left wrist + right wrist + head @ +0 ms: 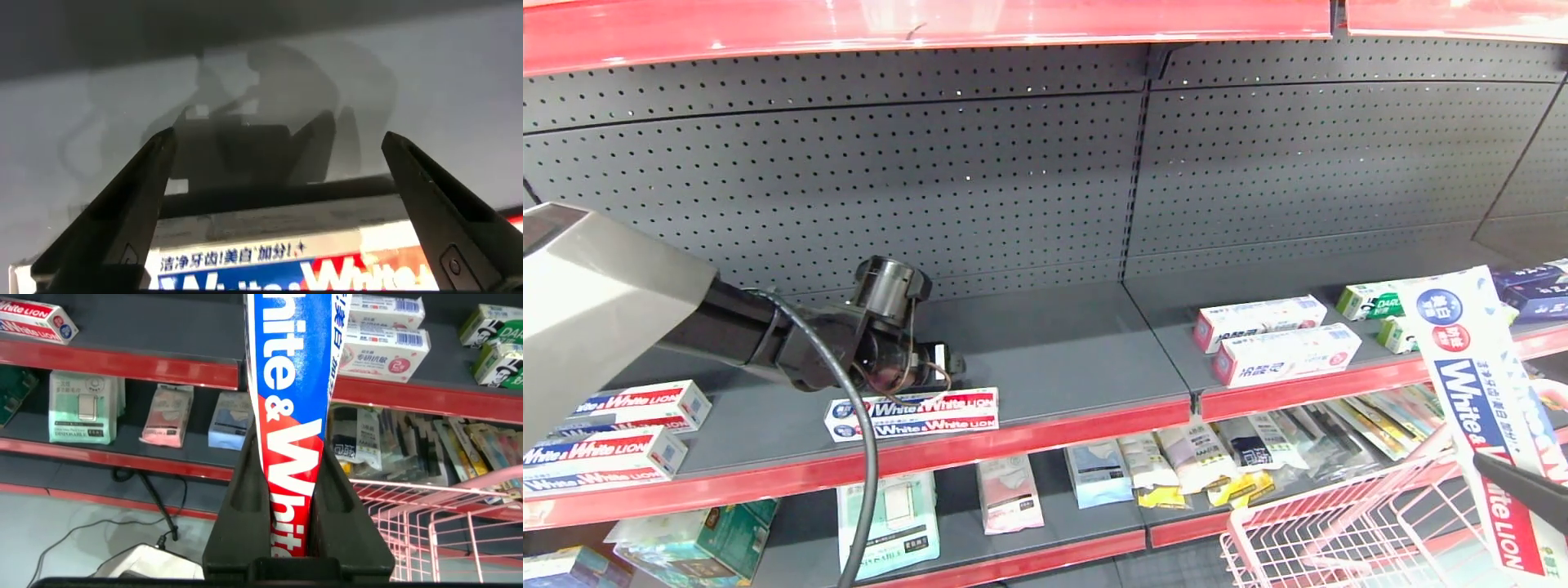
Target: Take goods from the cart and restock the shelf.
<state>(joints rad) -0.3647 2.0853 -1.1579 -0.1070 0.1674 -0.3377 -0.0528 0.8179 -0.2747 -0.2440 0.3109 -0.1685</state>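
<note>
A white, blue and red toothpaste box (911,412) lies flat near the front of the grey shelf (1054,351). My left gripper (939,363) hangs just behind and above it, open, with nothing between its fingers. In the left wrist view the same box (278,253) lies below the spread left gripper (278,143). At the lower right my right gripper (1515,482) is shut on a second toothpaste box (1474,384), held upright over the pink wire cart (1339,531). The right wrist view shows that box (286,416) clamped in the right gripper (290,465).
Two matching toothpaste boxes (637,406) lie at the shelf's left end. Pink-ended boxes (1286,354) and green boxes (1372,300) fill the right bay. Bare shelf lies between the centre box and the divider. The lower shelf holds packets (1009,494).
</note>
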